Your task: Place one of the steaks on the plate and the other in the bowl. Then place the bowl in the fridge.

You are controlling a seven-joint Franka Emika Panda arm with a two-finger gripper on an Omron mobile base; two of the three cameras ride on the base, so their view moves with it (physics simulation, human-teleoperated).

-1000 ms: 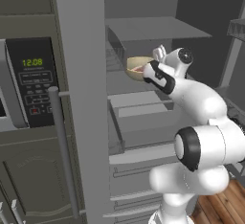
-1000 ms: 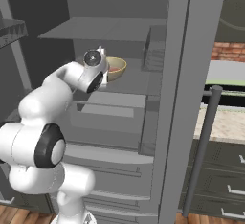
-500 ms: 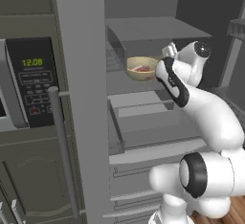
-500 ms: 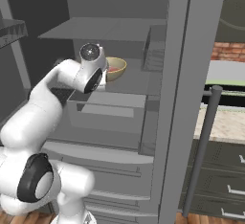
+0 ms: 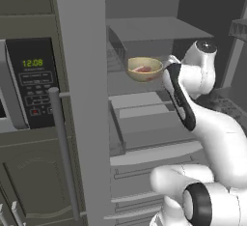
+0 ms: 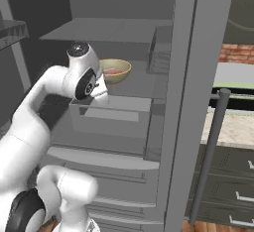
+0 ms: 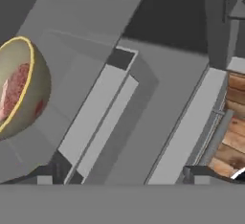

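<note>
Bowl on the fridge shelf, my fingers free of it.

My fingers (image 7: 119,177) stand spread wide, empty, pulled back from the bowl (image 5: 144,69) since a second ago. Past them, the bowl sits on the shelf (image 5: 144,85) inside the open fridge (image 6: 188,77), a steak (image 5: 143,69) in it, bare shelf around. Left of the fridge, the microwave (image 5: 34,80) clock reads 12:08.
</note>
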